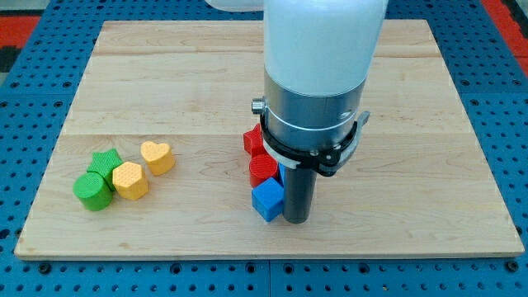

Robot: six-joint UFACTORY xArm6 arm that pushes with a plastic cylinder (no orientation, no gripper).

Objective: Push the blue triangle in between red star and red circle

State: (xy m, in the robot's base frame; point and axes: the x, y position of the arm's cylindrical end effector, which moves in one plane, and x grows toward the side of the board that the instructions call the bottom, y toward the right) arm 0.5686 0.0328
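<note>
My arm fills the middle of the view, and its dark rod comes down to the board with my tip (pixel 297 221) near the view's bottom centre. A blue cube-like block (pixel 266 200) lies right against the rod's left side. Just above it a sliver of another blue block (pixel 279 175) shows between the rod and a red block (pixel 261 170); its shape is mostly hidden. A second red block (pixel 252 140) sits just above the first, partly covered by the arm. The first red block is a cylinder.
On the wooden board (pixel 429 124), at the view's left, is a cluster: a yellow heart (pixel 157 157), a yellow hexagon (pixel 129 181), a green star (pixel 105 162) and a green cylinder (pixel 92 190). Blue pegboard surrounds the board.
</note>
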